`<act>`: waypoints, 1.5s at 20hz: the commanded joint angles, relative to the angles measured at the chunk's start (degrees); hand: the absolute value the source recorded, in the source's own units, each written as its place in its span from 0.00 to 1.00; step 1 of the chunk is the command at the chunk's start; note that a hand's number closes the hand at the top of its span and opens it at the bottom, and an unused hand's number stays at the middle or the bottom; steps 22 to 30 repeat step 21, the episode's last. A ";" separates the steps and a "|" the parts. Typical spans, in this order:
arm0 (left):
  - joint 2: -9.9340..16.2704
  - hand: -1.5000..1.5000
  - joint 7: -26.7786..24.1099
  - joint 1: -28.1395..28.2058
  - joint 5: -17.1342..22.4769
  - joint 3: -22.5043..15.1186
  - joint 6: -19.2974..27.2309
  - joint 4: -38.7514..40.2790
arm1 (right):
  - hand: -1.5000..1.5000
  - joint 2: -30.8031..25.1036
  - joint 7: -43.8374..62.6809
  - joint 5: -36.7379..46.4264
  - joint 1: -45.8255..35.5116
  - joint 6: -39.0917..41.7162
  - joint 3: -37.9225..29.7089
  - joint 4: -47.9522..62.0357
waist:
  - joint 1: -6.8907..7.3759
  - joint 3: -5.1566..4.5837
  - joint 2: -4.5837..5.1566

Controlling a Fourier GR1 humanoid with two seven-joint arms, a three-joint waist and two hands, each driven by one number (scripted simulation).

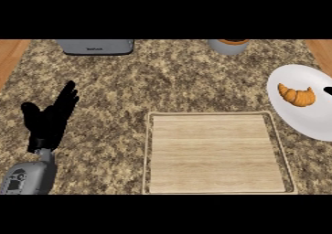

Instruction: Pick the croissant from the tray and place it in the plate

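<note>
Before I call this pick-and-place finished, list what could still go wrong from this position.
1. The robot's right hand, only a black tip at the view's right edge, sits close beside the golden-brown croissant; pulling back carelessly might nudge it.
2. The round white plate runs past the view's right edge, so its far side cannot be checked.
3. The open left hand rests apart from the wooden tray, posing little risk.

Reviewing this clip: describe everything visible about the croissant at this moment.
The croissant is a golden-orange, crescent-shaped pastry with ridged segments, its ends pointing toward the upper left and right. It lies flat on the white plate at the counter's right side, off the wooden tray. Nothing holds it; a black fingertip of the right hand shows just beside it.
</note>
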 commanded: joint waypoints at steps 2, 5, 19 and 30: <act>1.09 0.50 1.76 -1.21 0.70 1.68 -1.19 -0.69 | 0.00 -2.93 -3.35 -4.19 3.21 2.27 -0.18 0.55 | 0.39 0.01 0.14; -0.89 0.50 1.17 -1.93 -1.98 -0.16 0.85 1.01 | 0.00 -2.06 -3.47 -4.80 8.46 2.46 0.26 -3.74 | 0.16 0.00 0.11; -0.11 0.50 -0.52 0.53 -0.85 1.78 -2.48 0.18 | 0.00 -7.65 -4.72 -8.12 14.39 3.70 0.22 1.07 | 0.35 0.01 0.14; -0.80 0.50 3.26 -3.38 -0.72 2.05 -0.56 -0.53 | 0.00 -9.15 -4.11 -8.54 13.16 3.76 -0.08 2.33 | 0.32 0.01 0.15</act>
